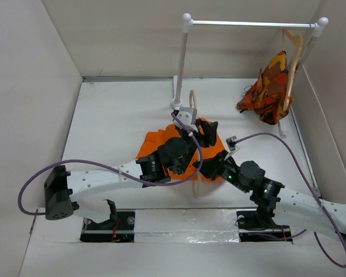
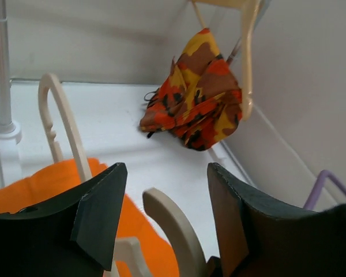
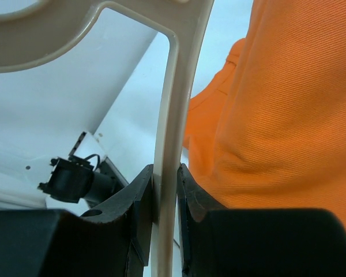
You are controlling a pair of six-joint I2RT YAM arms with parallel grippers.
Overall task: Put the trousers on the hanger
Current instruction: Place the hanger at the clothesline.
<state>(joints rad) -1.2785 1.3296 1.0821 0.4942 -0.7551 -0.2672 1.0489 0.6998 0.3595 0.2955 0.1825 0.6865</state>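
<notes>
Pinching the slim cream hanger (image 3: 167, 115), right gripper (image 3: 166, 190), left gripper (image 2: 166, 173) spread wide, twilled orange trousers (image 3: 277, 115) alongside

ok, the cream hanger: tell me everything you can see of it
The hanger is thin and pale cream, plastic-looking, with curved arms and a hook of the same colour. It is held well above the table, hook pointing away from the arm bases, and the trousers cover its middle. The right gripper is clamped on one slim bar. The left gripper is open, straddling a curved section without gripping it.
</notes>
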